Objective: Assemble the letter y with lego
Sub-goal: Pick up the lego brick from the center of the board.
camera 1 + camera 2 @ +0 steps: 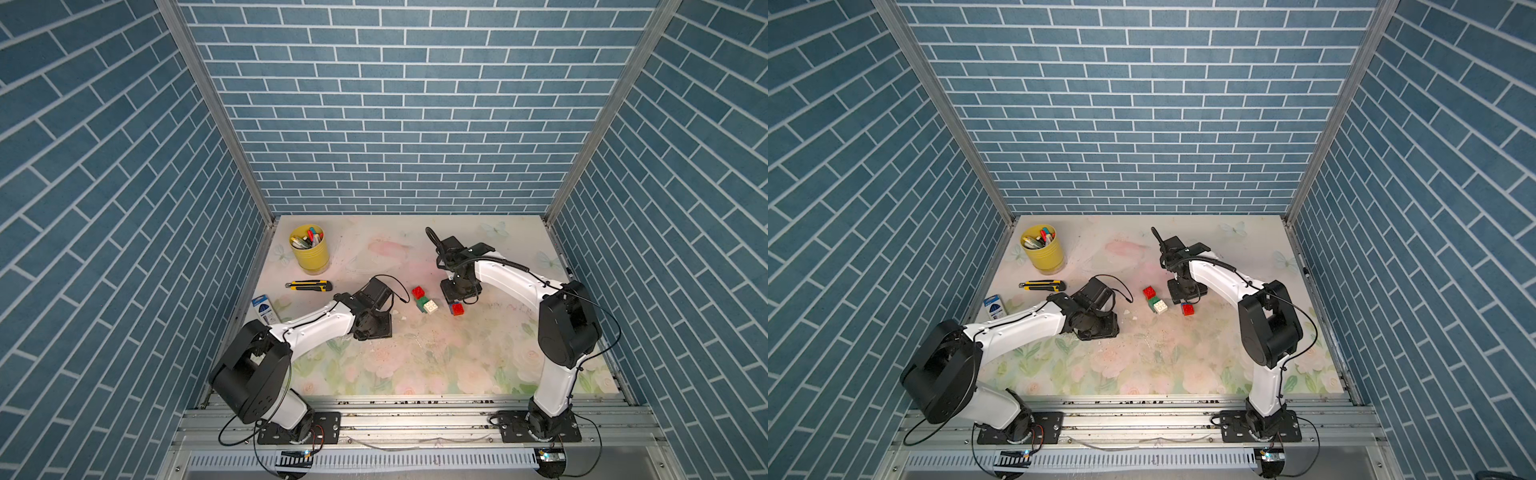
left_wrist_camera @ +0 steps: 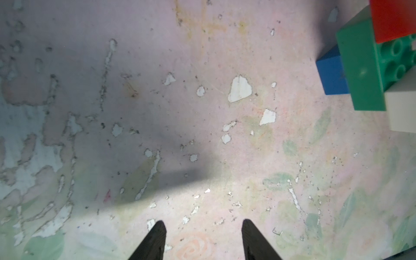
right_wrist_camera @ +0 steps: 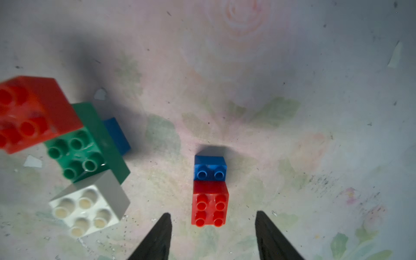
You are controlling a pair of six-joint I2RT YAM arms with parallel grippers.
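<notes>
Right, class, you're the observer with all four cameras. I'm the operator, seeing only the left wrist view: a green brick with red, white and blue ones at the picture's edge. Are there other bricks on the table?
Observer: Yes, a red square brick sits over part of a blue brick, apart from your cluster.
Operator: Is anything holding that pair?
Observer: No, the right gripper hangs open above it, one finger on each side, not touching.
Operator: Any clutter I should know of?
Observer: A yellow cup of pens stands near the far left corner of the table.
</notes>
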